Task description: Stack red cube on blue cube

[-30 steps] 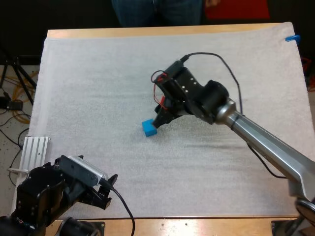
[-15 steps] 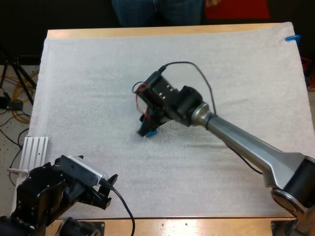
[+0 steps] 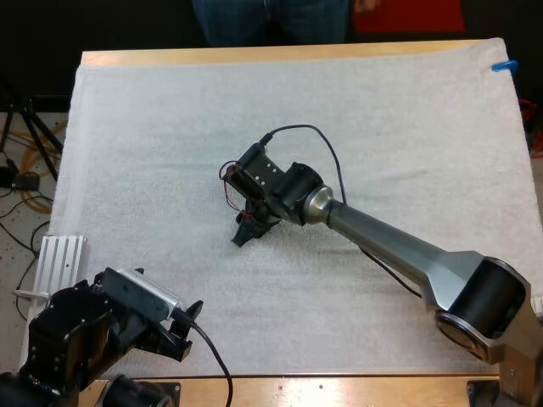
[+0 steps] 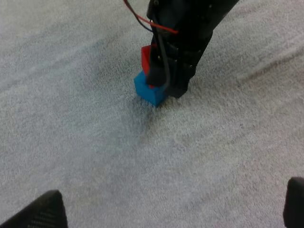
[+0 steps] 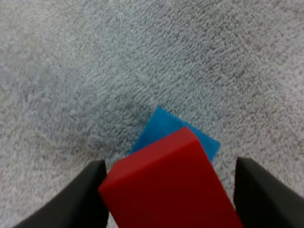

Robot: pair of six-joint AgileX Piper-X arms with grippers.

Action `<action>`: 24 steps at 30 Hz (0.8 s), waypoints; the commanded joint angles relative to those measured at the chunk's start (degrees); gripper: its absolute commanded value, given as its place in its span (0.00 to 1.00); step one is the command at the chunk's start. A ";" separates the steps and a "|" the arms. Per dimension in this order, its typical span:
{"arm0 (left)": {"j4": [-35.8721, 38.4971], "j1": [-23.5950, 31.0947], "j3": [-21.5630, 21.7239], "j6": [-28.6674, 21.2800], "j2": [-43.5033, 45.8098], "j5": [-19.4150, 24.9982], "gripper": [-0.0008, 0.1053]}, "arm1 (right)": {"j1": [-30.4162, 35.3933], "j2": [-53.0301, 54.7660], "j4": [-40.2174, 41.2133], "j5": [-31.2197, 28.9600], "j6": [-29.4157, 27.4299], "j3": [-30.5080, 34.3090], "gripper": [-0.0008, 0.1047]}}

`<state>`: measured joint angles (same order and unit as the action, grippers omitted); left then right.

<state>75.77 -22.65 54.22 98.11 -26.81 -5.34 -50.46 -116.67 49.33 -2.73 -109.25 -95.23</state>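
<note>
Change over the last 1 s: right end effector (image 3: 247, 231) has swung left and come down. It was up and to the right of the blue cube (image 4: 149, 91) and is now directly over it. In the high view the cube lay in plain sight on the mat (image 3: 153, 153) before; now the fingers hide it. Left arm has not shifted.

Right end effector: pinching the red cube (image 5: 166, 190) between its 2 fingers. The right wrist view looks down past red onto blue, and a blue corner pokes out beyond the red edge. Overlap looks good but not square: red sits a little rotated against blue.

Left wrist view, from the side: red is at blue's top face, either touching or just above; cannot tell which. The pair is near the middle of the mat on the counter (image 3: 254, 54).

Left end effector (image 3: 182, 326): fingers spread wide, holding nothing, at the near left of the mat, well apart from the cubes.

Reading: carry and descent look finished, and the step in hand is placement. Next move likely calls for a gentle release and a straight lift. Risk: opening fingers could drag or tip red off the twisted seat.
</note>
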 commanded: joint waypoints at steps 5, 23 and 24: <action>0.06 -0.28 0.33 0.52 -0.04 0.86 0.83 | 0.20 -0.42 -1.82 -0.03 -0.23 -0.57 0.25; 0.06 -0.28 0.33 0.52 -0.04 0.86 0.83 | 0.20 -1.12 -3.05 -1.37 -0.70 -0.57 0.58; 0.06 -0.28 0.33 0.52 -0.04 0.86 0.83 | 0.20 -1.12 -3.22 -1.48 -0.70 -0.57 0.58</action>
<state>75.86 -22.65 54.22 98.11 -26.81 -5.34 -50.46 -117.75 46.40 -4.20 -109.29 -95.28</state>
